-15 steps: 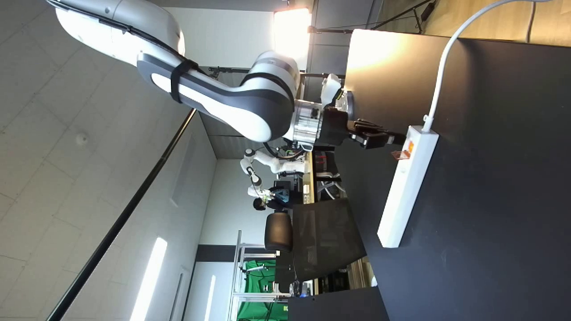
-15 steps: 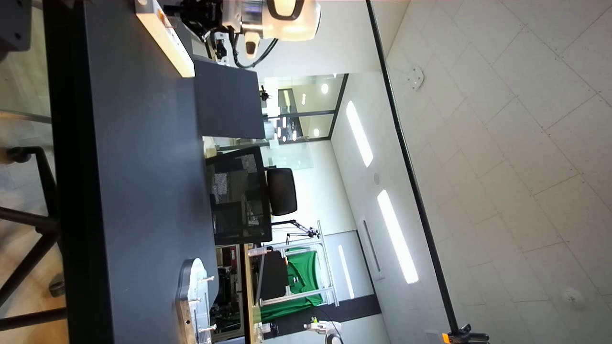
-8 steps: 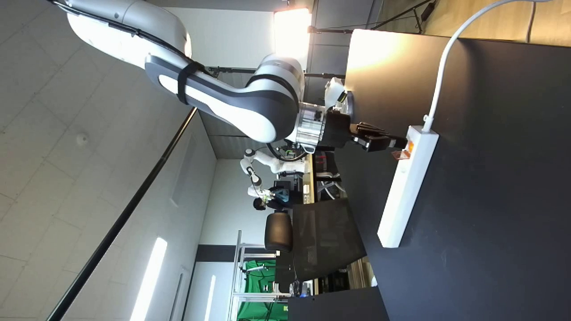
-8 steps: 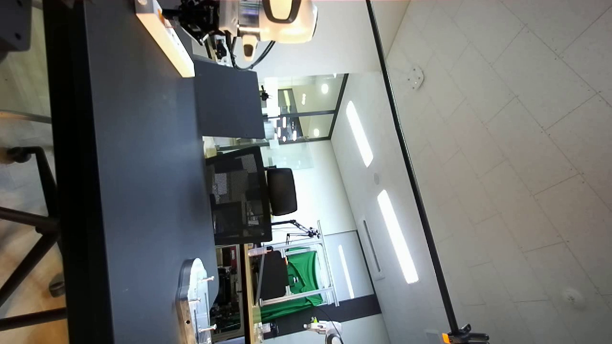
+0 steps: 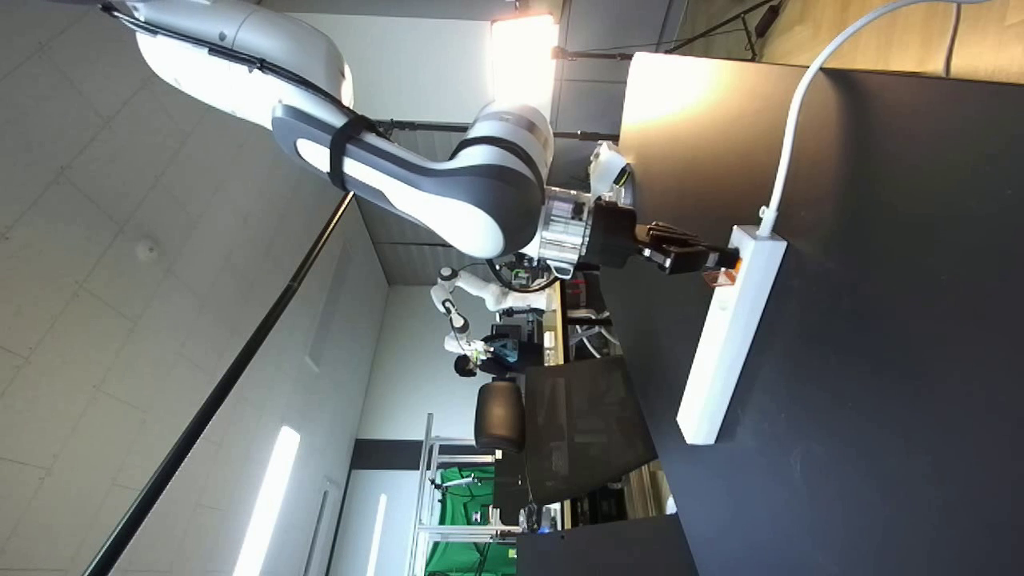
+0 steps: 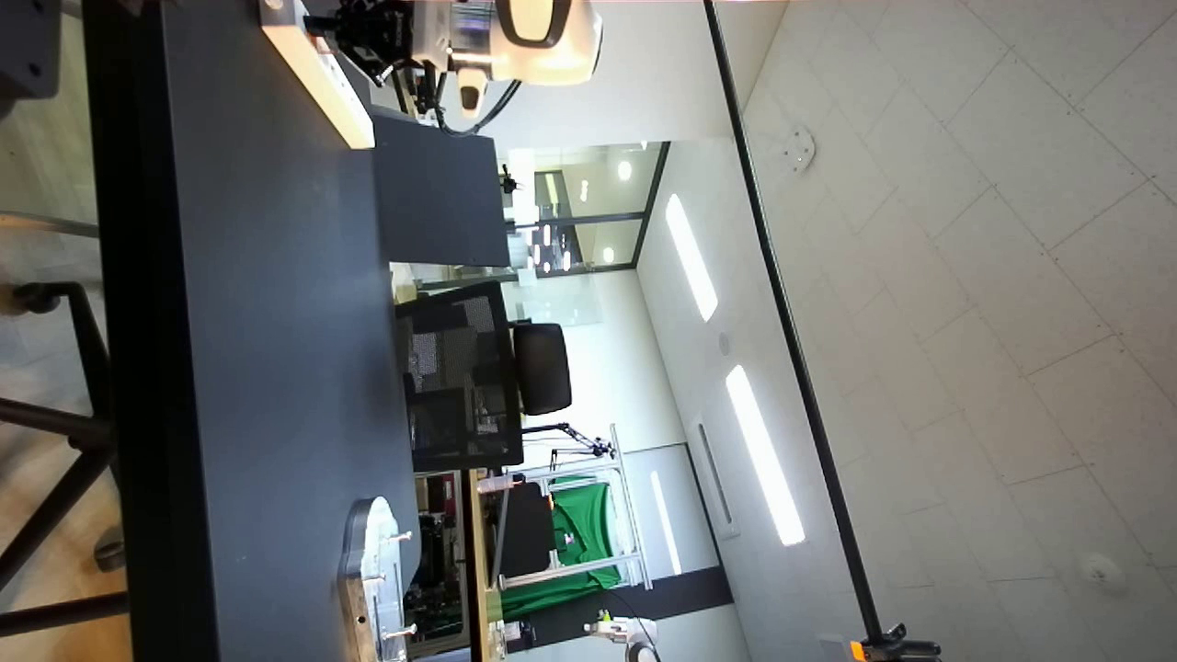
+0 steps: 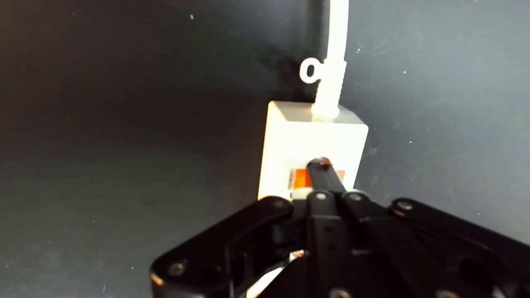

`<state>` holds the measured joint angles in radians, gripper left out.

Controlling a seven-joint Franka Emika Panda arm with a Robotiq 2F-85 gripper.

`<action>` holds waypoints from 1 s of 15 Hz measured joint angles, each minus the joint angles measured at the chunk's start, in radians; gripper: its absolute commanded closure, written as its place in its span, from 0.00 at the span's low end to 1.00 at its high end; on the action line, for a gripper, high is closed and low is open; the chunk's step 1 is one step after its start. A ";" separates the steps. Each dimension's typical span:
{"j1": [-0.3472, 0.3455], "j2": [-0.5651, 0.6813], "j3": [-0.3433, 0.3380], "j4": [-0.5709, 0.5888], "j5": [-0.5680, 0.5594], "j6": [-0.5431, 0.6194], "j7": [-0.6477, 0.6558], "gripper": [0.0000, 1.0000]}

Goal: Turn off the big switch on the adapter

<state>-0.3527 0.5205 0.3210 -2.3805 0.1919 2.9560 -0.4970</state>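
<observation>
The adapter is a long white power strip (image 5: 720,352) lying on the dark table, and it shows in both exterior views (image 6: 324,85) and in the wrist view (image 7: 312,142). Its big switch (image 7: 301,179) is orange and sits near the cord end. My gripper (image 5: 731,258) is shut and holds nothing. In the wrist view its fingertips (image 7: 321,164) are together over the switch and hide its middle and right part. The tips look to be at or touching the switch; exact contact is hidden.
A thick white cord (image 5: 792,132) runs from the adapter's end across the table (image 5: 864,384) and over its edge. A shiny board with several pegs (image 6: 379,579) lies at another end of the table. A black office chair (image 6: 460,377) stands beside the table.
My shut gripper has moved down toward the adapter, from a little above it to the orange switch, and now covers part of it. The adapter has not moved.
</observation>
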 measured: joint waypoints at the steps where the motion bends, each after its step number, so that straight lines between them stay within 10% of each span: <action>1: 0.000 0.003 0.000 0.001 0.000 0.002 0.001 1.00; 9: 0.034 0.005 -0.030 -0.003 -0.057 0.036 0.033 1.00; 15: 0.268 -0.015 -0.232 -0.007 -0.218 0.056 0.165 1.00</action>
<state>-0.0845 0.5053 0.0895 -2.3880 -0.0262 3.0123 -0.3322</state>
